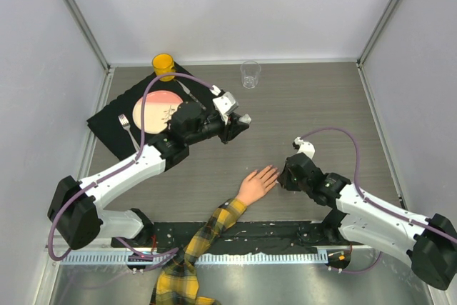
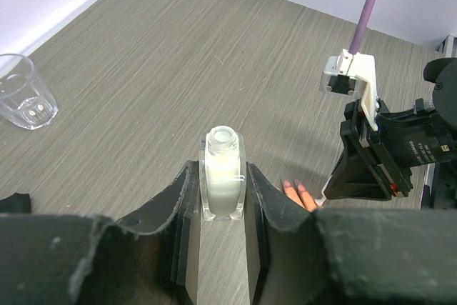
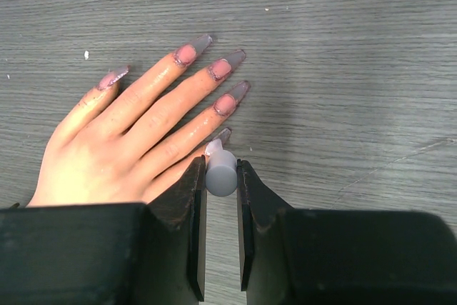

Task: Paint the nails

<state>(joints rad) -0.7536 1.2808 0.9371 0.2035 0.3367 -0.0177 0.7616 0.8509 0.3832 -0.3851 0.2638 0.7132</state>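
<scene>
The peach mannequin hand [image 1: 257, 183] lies flat on the table, on an arm in a yellow-black plaid sleeve [image 1: 193, 248]. In the right wrist view its nails [image 3: 234, 57] are long, greyish and pink at the base. My right gripper [image 3: 221, 176] is shut on a grey brush cap [image 3: 221, 171]. The whitish brush tip touches the little finger's nail [image 3: 223, 135]. My left gripper [image 2: 223, 198] is shut on a small clear uncapped bottle [image 2: 223, 176] of whitish polish, held upright above the table at centre-left [image 1: 239, 125].
A clear glass [image 1: 250, 73] stands at the back. A yellow cup [image 1: 163, 64], a pink plate [image 1: 158, 111] and a fork [image 1: 127, 128] are on a black mat [image 1: 107, 123] at the back left. The right arm [image 2: 385, 155] shows in the left wrist view.
</scene>
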